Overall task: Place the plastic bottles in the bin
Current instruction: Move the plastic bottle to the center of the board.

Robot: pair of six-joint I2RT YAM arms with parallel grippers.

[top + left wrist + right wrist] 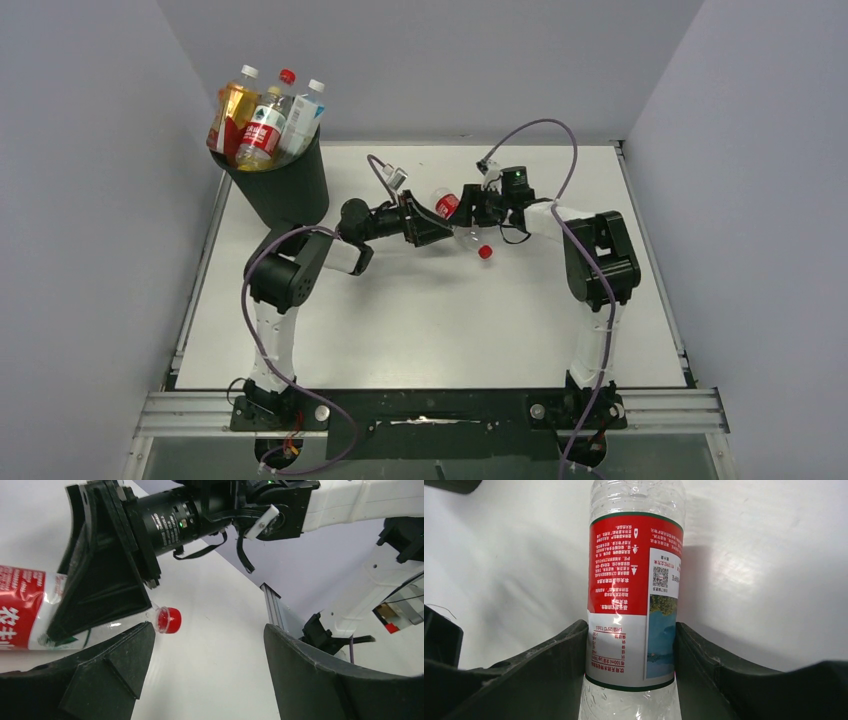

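Note:
A clear plastic bottle (634,595) with a red and white label and a red cap (169,620) is clamped across its body by my right gripper (631,627), which is shut on it at mid-table (470,212). The bottle (450,207) lies slanted, cap (485,251) toward the near side. My left gripper (207,627) is open right beside it (425,222). Its jaws hold nothing, and the cap shows just past its left finger (100,670). The black bin (285,185) stands at the far left corner with four bottles poking out: amber (235,115), red-labelled (265,130), blue-white (302,120) and a red-capped one behind.
Both arms reach inward and meet at the table's middle, grippers nearly touching. Grey walls enclose the white table (430,320) on three sides. An aluminium rail (430,410) runs along the near edge by the arm bases.

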